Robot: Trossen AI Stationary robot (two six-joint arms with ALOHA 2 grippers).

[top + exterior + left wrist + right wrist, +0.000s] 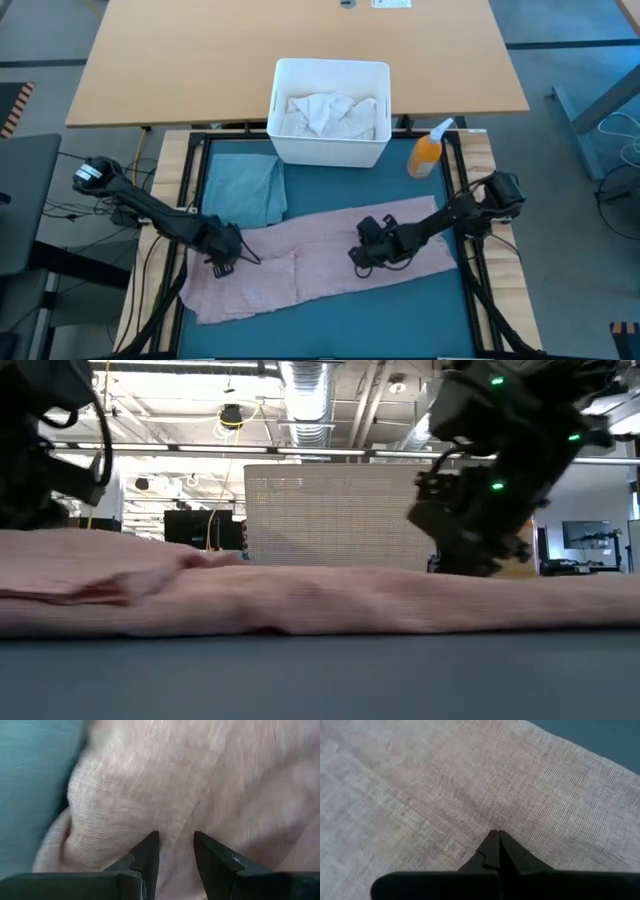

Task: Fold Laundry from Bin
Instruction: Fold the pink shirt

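A dusty pink garment (320,255) lies spread flat across the teal-blue mat (400,330), from near left to right. My left gripper (222,255) is down on its left part, near its far edge, part open over a ridge of the cloth (175,820). My right gripper (362,255) is down on the garment's middle right, its fingers shut at the cloth (495,837). The white bin (330,150) stands at the mat's far edge with white cloth pieces (325,112) inside. My left gripper holds its two fingers parted over a raised ridge of the pink cloth (175,842), coming slanting down from the table's left. The rest of the garment lies on the mat; one layer or several, I cannot tell. My right gripper has its shut fingertips on the pink cloth's surface (485,827), slanting down from the table's right. Faint creases run toward the tips. Whether a layer is caught between them, I cannot tell. The cloth lies flat on the mat.
A folded teal cloth (245,190) lies on the mat's far left, beside the bin. An orange spray bottle (428,152) stands right of the bin. A wooden table (200,60) lies beyond. Bare mat shows along the near edge.
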